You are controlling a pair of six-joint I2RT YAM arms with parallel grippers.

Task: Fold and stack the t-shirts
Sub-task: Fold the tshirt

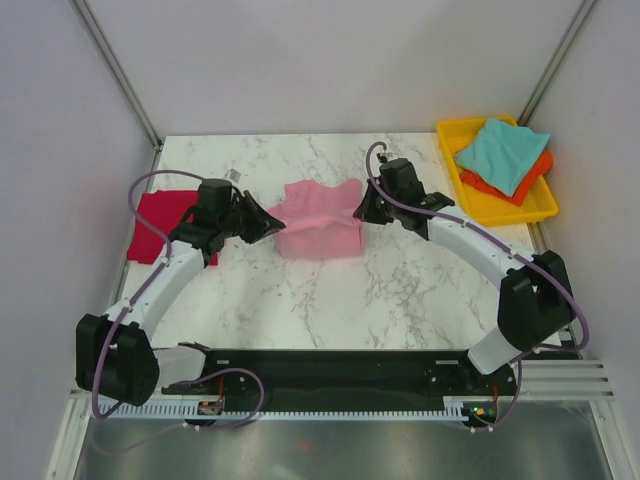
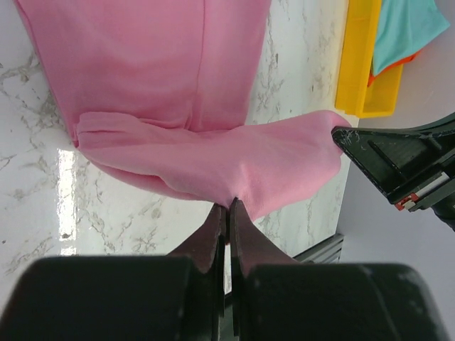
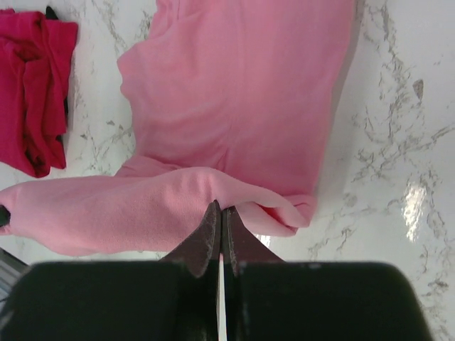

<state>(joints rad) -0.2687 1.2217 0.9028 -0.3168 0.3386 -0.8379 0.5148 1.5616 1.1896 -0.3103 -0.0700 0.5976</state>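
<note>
**Top external view.** One glossy white marble-patterned worktop (image 1: pixel 400 290) carries four soft cloth t-shirts and one tray.
- The light pink short-sleeved cloth t-shirt (image 1: pixel 318 228) lies at the centre, partly folded into a rough rectangle.
- The crimson red cloth t-shirt (image 1: pixel 155 225) lies bunched at the left edge, partly hidden by the left arm.
- The teal cloth t-shirt (image 1: pixel 505 152) rests on the orange cloth t-shirt (image 1: pixel 522 184). Both are inside the rectangular yellow plastic tray (image 1: pixel 500 212) at the far right corner.
- Two arms reach forward and curve inward. The left fingers (image 1: pixel 275 226) meet the pink shirt's left edge, and the right fingers (image 1: pixel 360 211) meet its right edge.

**Left wrist view.**
- The left fingers (image 2: pixel 226 207) are pressed together, clamped on a fold of the pink shirt (image 2: pixel 178 85).
- A smooth band of that cloth runs across to the right fingers (image 2: pixel 348 136), which pinch its other end.
- The rest of the shirt lies flat on the worktop (image 2: pixel 43 206).
- The tray (image 2: pixel 362 64) holds the teal shirt (image 2: pixel 409 28), with an orange edge (image 2: pixel 398 67) showing under it.

**Right wrist view.**
- The right fingers (image 3: pixel 219 211) are pressed together, clamped on the rolled pink edge (image 3: pixel 242 92).
- The crimson shirt (image 3: pixel 32 85), heavily creased, lies well apart on the worktop (image 3: pixel 398 142).
</note>
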